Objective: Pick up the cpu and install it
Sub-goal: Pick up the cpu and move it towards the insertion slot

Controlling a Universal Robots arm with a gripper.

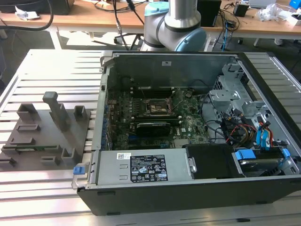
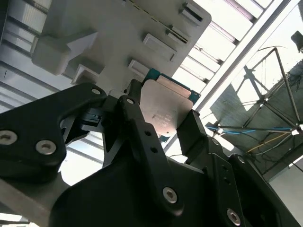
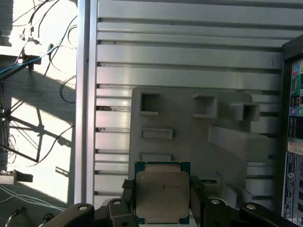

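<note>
Exterior view: you have the open computer case (image 1: 188,188) lying on the slotted metal desk (image 1: 56,61). The grey fixture (image 1: 47,132) stands just beside the case, on the exterior view's left. The black socket frame (image 1: 157,107) sits on the board inside the case. The arm (image 1: 181,21) rises behind the case's far wall.

Second wrist view: the jaws are clamped on the cpu (image 2: 165,106) at two opposite edges. Its pale metallic top faces the camera, and the grey fixture lies behind it, apart.

First wrist view: the cpu (image 3: 162,196) sits gripped between the jaws, over the grey fixture's edge.
</note>
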